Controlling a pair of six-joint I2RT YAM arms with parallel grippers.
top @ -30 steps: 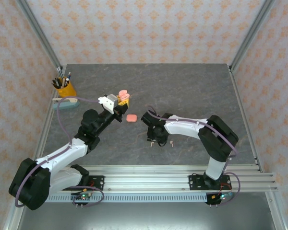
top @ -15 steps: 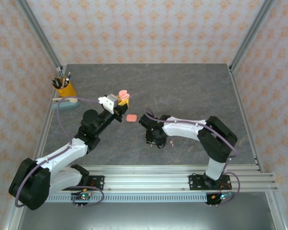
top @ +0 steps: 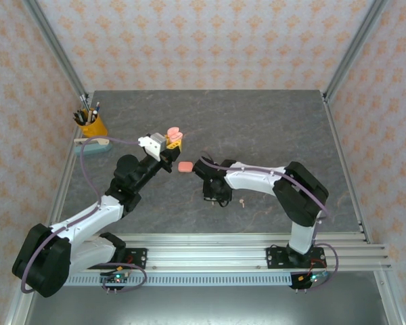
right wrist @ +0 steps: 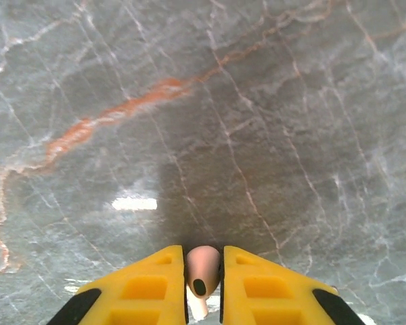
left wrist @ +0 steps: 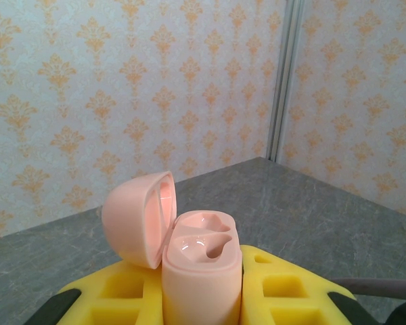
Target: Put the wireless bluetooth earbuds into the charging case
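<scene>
Pinching earbud in my right gripper, close to table. Tiny, light, glossy shell, slips easily, I judge; hold across bulb, gentle squeeze. Meanwhile my left gripper clamps open charging case upright, sockets empty.

On the counter: looks like polished grey stone, veined in white and rust, glossy enough to carry a bright glare patch. On the charging case: smooth pale-pink plastic with a soft satin sheen outside, wetter gloss inside the wells and the lid. On the earbud: same smooth pink plastic, faintly shiny. On the left fingers and right fingers: yellow moulded plastic, matt, slightly grainy. On the arm shells: glossy white plastic, with matt black at the joints. On the walls: matt patterned paper. Along the rails: bare brushed metal, dull silver
</scene>
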